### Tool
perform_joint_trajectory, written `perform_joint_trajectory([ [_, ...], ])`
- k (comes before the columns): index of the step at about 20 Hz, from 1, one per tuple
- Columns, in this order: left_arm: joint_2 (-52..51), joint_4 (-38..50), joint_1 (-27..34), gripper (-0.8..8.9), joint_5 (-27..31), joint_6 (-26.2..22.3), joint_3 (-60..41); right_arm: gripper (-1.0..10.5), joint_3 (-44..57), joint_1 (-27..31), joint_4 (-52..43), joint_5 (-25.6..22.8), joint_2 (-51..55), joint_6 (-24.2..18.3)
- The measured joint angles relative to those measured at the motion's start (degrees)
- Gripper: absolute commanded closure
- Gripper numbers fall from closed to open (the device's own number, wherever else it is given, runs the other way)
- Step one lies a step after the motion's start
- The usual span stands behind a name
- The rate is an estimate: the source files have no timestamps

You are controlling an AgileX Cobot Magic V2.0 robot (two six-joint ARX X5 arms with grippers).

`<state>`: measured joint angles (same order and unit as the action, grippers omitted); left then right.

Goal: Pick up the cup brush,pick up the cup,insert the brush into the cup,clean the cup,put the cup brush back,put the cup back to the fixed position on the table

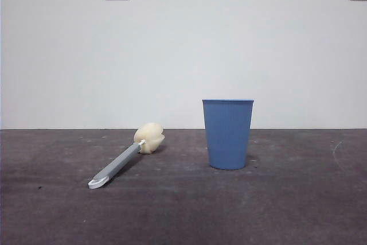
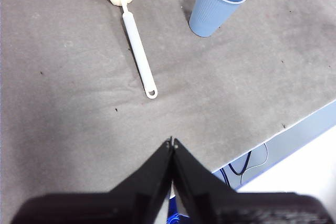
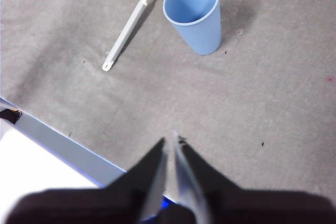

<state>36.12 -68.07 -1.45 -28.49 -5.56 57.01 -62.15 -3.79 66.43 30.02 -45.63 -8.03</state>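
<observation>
nothing picked up yet, so every risk lies ahead. cup brush (image 1: 127, 157) lying flat on the table (image 1: 298, 210), left of the cup (image 1: 227, 133) and apart from it, sponge head at the far end, white loop end nearest the camera; thin handle flush to the surface, so likely to skid or roll if pinched off-centre or from too steep an angle, and easily missed if the descent stops short. grabbing at the soft sponge head instead probably gives a floppy, tilted hold and makes insertion awkward. cup standing upright, mouth open, empty, right of centre; light-looking and tapered toward the base, so prone to tipping or sliding if nudged by one jaw before the other closes, and liable to slip downward out of a loose squeeze. brush and cup near enough that reaching for one could knock the other. left gripper (image 2: 171, 142) held high over the near edge of the table, well back from both items, jaws pressed together at the tips, holding nothing. right gripper (image 3: 171, 140) likewise raised over the near edge, well apart from cup and brush, jaws nearly together with only a thin slit between, holding nothing. neither arm visible in the front view. both need opening before any approach.
</observation>
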Motion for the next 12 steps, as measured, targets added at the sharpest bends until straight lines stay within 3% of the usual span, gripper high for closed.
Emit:
perform_joint_trajectory([
  [2, 0.0, 0.4, 0.0, 2.85, 0.0, 0.0, 0.0, 4.8, 0.0, 0.0, -0.1, 0.0, 0.0, 0.0],
  [3, 0.0, 0.7, 0.0, 1.75, 0.0, 0.0, 0.0, 3.8, 0.0, 0.0, -0.2, 0.0, 0.0, 0.1],
  [12, 3.3, 5.4, -3.0, 1.78, -0.2, 0.0, 0.0, 3.5, 0.0, 0.0, -0.5, 0.0, -0.2, 1.0],
])
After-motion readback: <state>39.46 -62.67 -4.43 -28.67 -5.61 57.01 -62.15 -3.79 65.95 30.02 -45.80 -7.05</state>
